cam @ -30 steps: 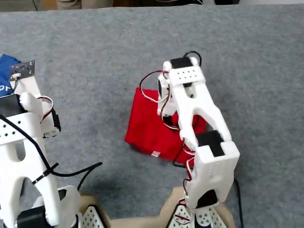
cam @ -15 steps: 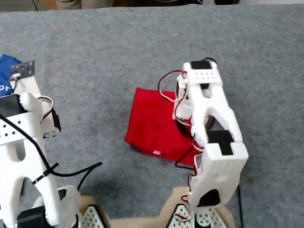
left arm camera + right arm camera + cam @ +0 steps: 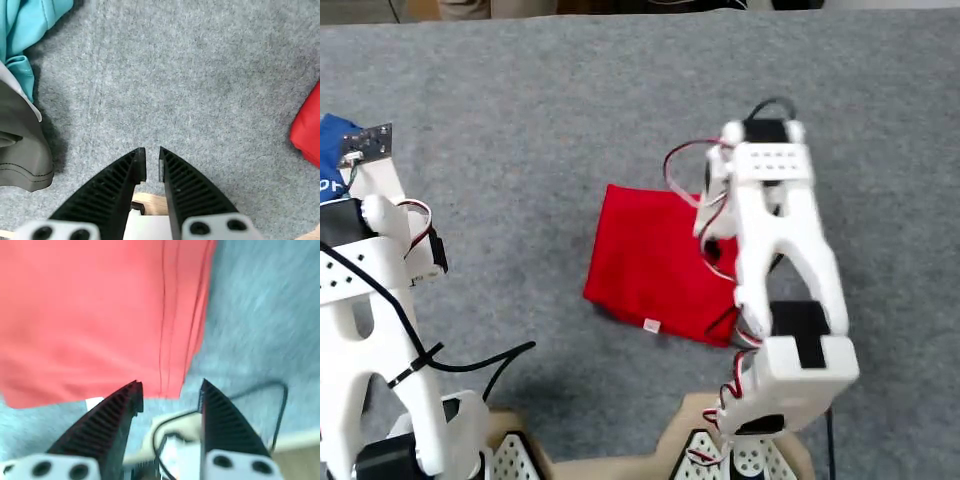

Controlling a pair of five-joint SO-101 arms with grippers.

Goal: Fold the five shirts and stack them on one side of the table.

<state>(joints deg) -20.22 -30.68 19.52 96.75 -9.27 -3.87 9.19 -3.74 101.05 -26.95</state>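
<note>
Red shirt: folded into a rough rectangle, flat on the grey felt table cover, just 6 o'clock of table centre in the high view. White tag shows at its 6 o'clock edge.

Right arm: comes up from the 6 o'clock edge and sits over the shirt's 3 o'clock side, covering that edge.

Right gripper: jaws spread apart, nothing between them. The wrist view shows the shirt's stitched hem lined up with the gap. One tip is over red fabric, the other over felt. Can't tell if either touches. A black cable and the wooden base board show past the jaws.

Left arm: parked at 8 o'clock, well apart from the red shirt.

Left gripper: jaws all but closed, thin slit between the tips, holding nothing, over bare felt.

The left wrist view also shows:
- a teal shirt, crumpled
- a grey-brown garment just beside it
- a corner of the red shirt at the right edge

Blue shirt: at the 9 o'clock table edge, partly behind the left arm.
</note>
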